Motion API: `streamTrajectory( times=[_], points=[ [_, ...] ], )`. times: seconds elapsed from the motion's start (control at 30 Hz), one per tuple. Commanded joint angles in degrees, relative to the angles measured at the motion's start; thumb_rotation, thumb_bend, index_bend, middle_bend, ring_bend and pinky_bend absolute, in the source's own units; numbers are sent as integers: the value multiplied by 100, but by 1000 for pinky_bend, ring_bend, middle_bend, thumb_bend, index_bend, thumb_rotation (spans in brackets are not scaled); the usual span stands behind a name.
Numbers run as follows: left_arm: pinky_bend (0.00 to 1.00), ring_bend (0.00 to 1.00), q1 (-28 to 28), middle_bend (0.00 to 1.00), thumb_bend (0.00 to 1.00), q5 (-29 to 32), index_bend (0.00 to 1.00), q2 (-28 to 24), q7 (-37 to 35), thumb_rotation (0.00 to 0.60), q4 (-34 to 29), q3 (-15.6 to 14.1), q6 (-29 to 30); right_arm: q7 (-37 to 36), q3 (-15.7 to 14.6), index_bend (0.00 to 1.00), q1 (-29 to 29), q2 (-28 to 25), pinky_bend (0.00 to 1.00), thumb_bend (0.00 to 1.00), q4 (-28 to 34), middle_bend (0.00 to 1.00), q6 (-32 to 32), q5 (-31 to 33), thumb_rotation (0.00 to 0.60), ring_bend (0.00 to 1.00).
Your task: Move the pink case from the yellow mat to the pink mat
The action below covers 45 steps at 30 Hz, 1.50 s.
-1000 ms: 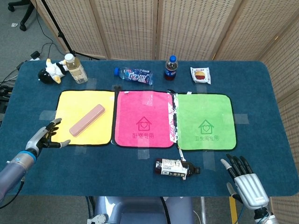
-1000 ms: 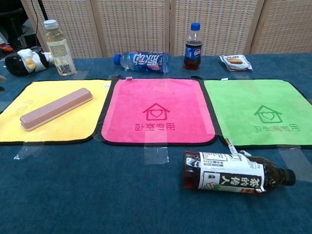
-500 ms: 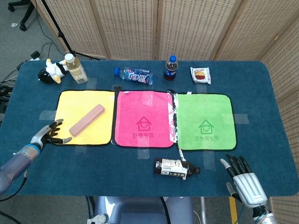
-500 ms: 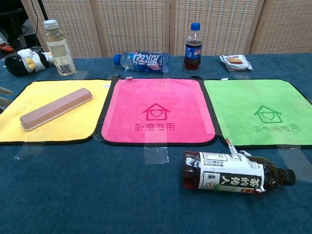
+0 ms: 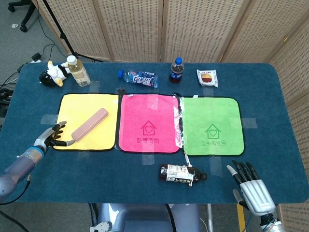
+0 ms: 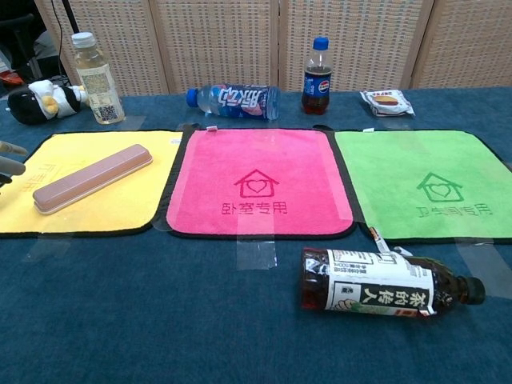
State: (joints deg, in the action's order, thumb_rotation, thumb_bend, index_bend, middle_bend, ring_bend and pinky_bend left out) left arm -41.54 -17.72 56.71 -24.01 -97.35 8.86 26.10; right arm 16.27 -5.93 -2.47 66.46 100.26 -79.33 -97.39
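Observation:
The pink case (image 5: 90,123) (image 6: 93,178), long and narrow, lies diagonally on the yellow mat (image 5: 82,108) (image 6: 152,204). The pink mat (image 5: 149,123) (image 6: 256,180) lies beside it to the right with nothing on it. My left hand (image 5: 52,137) is at the yellow mat's near left corner, fingers spread and holding nothing, a short way left of the case's near end. In the chest view only its fingertips (image 6: 10,164) show at the left edge. My right hand (image 5: 250,183) hovers open over the table's near right corner.
A dark tea bottle (image 5: 182,174) (image 6: 384,288) lies on its side in front of the pink and green mats. A green mat (image 5: 212,125) is at right. Along the back stand a clear bottle (image 5: 79,71), a toy (image 5: 50,75), a lying water bottle (image 5: 139,78), a cola bottle (image 5: 176,71) and a snack packet (image 5: 207,77).
My left hand has moved right toward the case's near end, reaching the yellow mat's corner. The right hand has barely shifted. The case has not moved.

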Motion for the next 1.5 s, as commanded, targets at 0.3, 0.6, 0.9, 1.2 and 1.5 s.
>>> streamTrajectory(
  times=[0.3, 0.6, 0.9, 1.2, 1.5],
  points=[
    [22, 0, -130, 0, 277, 44, 0, 214, 18, 600, 210, -20, 2, 12, -18, 83, -8, 8, 0, 517, -4, 0, 13, -2, 600, 0],
    [21, 0, -213, 0, 277, -58, 0, 465, 20, 600, 348, 17, -87, 24, -25, 83, -18, 26, 0, 517, -29, 0, 36, 13, 600, 0],
    [21, 0, -290, 0, 277, -104, 0, 709, 48, 600, 419, 24, 13, 21, -37, 83, -19, 32, 0, 517, -32, 0, 22, -7, 600, 0],
    [21, 0, -330, 0, 277, -277, 0, 966, 163, 600, 324, 85, 415, 10, -61, 83, -24, 43, 0, 517, -42, 0, -4, -79, 600, 0],
    [21, 0, -455, 0, 277, -366, 0, 1234, 414, 600, 270, 105, 765, 20, -84, 83, -27, 53, 0, 517, -53, 0, 0, -107, 600, 0]
  ],
)
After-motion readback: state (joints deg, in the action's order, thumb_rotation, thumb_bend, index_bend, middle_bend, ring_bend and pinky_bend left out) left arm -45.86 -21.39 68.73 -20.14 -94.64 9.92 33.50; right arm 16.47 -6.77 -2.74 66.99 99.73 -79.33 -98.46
